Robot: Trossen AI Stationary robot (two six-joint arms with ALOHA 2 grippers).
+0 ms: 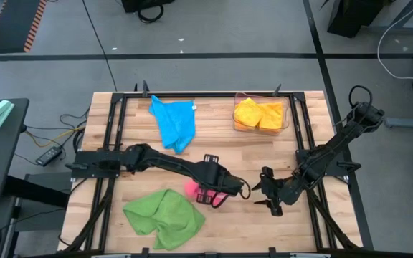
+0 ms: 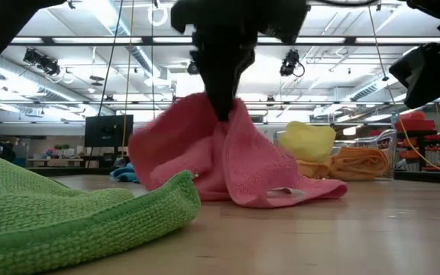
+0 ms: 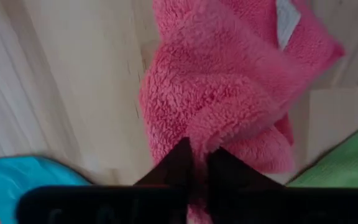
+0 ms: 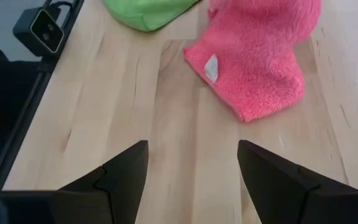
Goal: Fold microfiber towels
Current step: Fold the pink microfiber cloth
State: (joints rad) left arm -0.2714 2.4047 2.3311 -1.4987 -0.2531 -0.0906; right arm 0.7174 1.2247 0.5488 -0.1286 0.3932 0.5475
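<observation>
High view: left hand [image 1: 219,192] near the middle of the surface [image 1: 264,154], toward the front edge, clenched on the pink towel [image 1: 192,188]. Right hand [image 1: 265,193] just beside it, fingers spread, nothing held. Green towel [image 1: 162,217] crumpled near the front edge; blue towel [image 1: 174,122] near the back edge; yellow and orange towels [image 1: 258,115] in a clear bin [image 1: 287,115] at the back.

Low view: pink towel [image 2: 228,156] pinched at its peak, lower folds resting on the wood.

Left wrist view: fingers [image 3: 176,165] nipping pink pile.

Right wrist view: both fingers [image 4: 126,165] apart over bare wood, pink towel [image 4: 260,62] ahead.
</observation>
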